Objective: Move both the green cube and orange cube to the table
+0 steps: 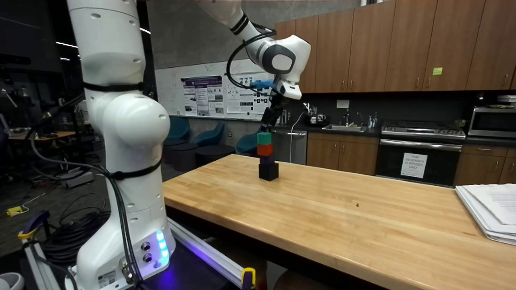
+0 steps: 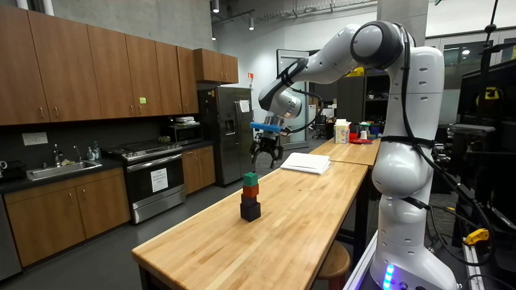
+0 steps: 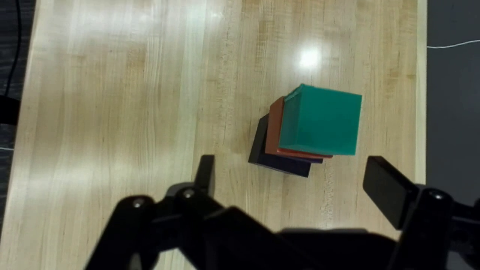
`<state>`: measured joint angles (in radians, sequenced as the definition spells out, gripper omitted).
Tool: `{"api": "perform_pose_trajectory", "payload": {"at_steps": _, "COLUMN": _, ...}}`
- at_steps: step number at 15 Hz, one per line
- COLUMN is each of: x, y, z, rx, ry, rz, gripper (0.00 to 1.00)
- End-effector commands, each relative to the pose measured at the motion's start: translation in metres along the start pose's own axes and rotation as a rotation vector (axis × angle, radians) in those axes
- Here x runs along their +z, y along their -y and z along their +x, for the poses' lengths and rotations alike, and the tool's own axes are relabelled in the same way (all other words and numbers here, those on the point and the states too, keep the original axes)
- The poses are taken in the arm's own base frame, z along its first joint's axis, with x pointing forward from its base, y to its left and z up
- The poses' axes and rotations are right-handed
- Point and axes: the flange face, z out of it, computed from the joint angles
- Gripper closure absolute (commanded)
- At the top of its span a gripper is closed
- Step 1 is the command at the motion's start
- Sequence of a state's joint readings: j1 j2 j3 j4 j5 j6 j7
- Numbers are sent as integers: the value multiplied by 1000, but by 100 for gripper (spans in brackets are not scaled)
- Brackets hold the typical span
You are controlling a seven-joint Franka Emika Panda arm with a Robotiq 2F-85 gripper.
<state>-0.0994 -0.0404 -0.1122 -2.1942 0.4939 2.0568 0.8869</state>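
The green cube [image 1: 264, 138] is on top of an upright stack in both exterior views [image 2: 250, 179]. The orange cube [image 1: 265, 150] is directly under it, also visible in an exterior view [image 2: 250, 190]. Below are a dark purple cube [image 2: 248, 200] and a larger black cube [image 2: 250, 211], which stands on the wooden table [image 2: 274, 237]. In the wrist view the green cube [image 3: 326, 122] hides most of the orange cube [image 3: 275, 127]. My gripper [image 2: 264, 162] is open and empty, above the stack's height and apart from it. Its fingers [image 3: 294, 176] are spread wide in the wrist view.
A pile of white papers [image 2: 306, 162] lies on the table, also seen in an exterior view [image 1: 494, 209]. A second table [image 2: 354, 152] with a carton [image 2: 342, 131] stands beyond. A wooden stool [image 2: 338, 257] is beside the table. The table's edge [image 3: 420, 112] runs near the stack.
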Motion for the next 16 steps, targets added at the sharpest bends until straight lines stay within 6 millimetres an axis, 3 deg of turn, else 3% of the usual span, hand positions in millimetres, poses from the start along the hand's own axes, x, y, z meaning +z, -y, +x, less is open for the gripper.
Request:
{"api": "perform_pose_trajectory", "payload": {"at_steps": 1, "x": 6, "y": 4, "z": 21, "rx": 38, "ry": 55, "rz": 5, "gripper": 0}}
{"api": "perform_pose_trajectory", "payload": {"at_steps": 8, "x": 30, "y": 2, "z": 53, "rx": 104, "ry": 101, "rz": -3, "gripper": 0}}
{"api": "perform_pose_trajectory", "payload": {"at_steps": 16, "x": 61, "y": 9, "z": 62, "rx": 113, "ry": 130, "rz": -5, "gripper": 0}}
